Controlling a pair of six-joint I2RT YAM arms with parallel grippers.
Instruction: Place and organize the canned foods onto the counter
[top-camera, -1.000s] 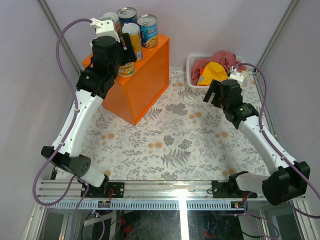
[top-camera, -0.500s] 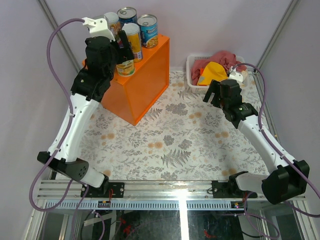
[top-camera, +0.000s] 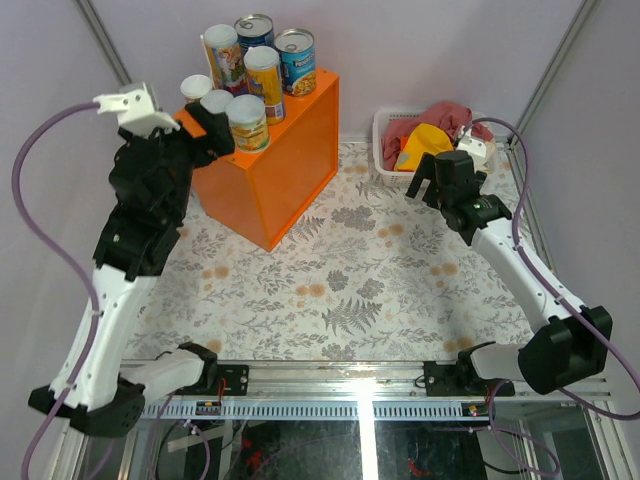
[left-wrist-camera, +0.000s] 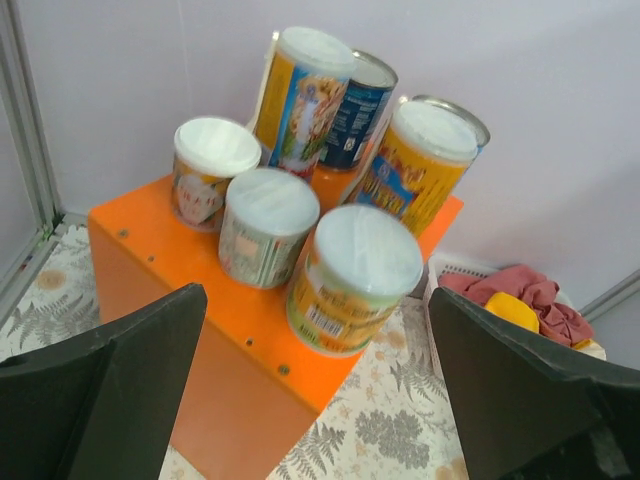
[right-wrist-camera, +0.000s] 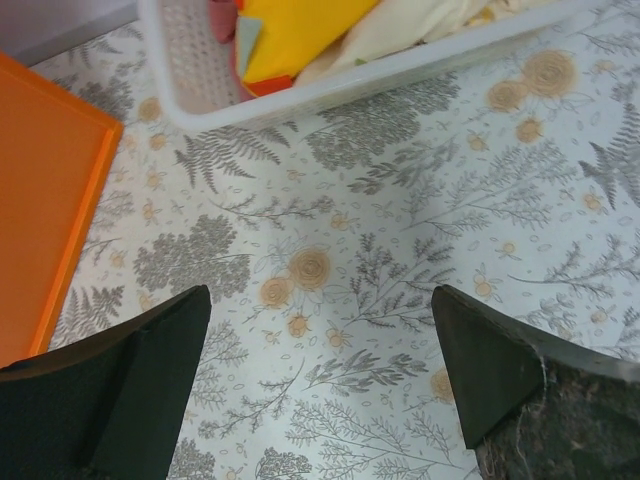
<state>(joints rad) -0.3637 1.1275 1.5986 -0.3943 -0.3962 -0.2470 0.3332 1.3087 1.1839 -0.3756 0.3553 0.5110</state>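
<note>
Several canned foods stand upright on the orange counter (top-camera: 285, 165): two blue-labelled cans (top-camera: 295, 58), two taller tubes (top-camera: 263, 82) and three short white-topped cans (top-camera: 247, 121). In the left wrist view the nearest short can (left-wrist-camera: 352, 280) stands by the edge of the counter (left-wrist-camera: 230, 335). My left gripper (top-camera: 210, 135) hangs open just off that corner, touching no can. Both its fingers (left-wrist-camera: 120, 385) are bare. My right gripper (top-camera: 425, 185) is open over the patterned table, with nothing between its fingers (right-wrist-camera: 110, 390).
A white basket (top-camera: 381, 135) of red and yellow cloths sits at the back right, and its rim (right-wrist-camera: 400, 65) lies just ahead of the right gripper. The counter's side (right-wrist-camera: 40, 200) shows at the left of the right wrist view. Metal frame posts stand at both back corners.
The left arm has drawn back to the left, away from the front short can, and its jaws have widened. The right gripper's jaws have opened a little more.
</note>
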